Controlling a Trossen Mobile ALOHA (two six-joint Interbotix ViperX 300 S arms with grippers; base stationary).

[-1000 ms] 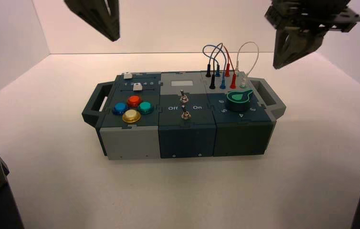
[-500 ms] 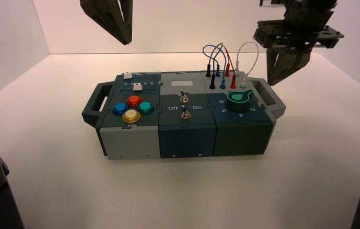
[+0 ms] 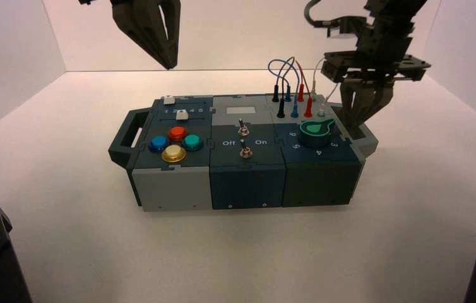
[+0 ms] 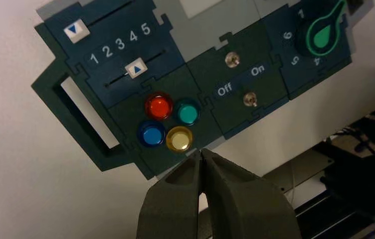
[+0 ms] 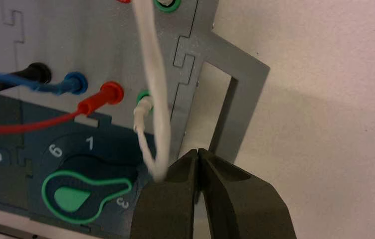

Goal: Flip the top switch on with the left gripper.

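Black left hand [image 3: 170, 67], fingertips together above the box's far left, should approach the silver top switch [image 3: 243, 131] from its Off side, nudging toward On; right hand [image 3: 353, 126] is near the right handle [image 3: 363, 140].

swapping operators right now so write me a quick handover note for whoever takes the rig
Left gripper: shut, empty, in the air behind the box's left part.
Right gripper: shut, empty, over the box's right handle.
Top switch: middle of the box, behind its twin; neither gripper touches it.
Done: no contact with the switch yet; its setting I can't confirm.
Left: bring the left gripper to the top switch and flip it on.
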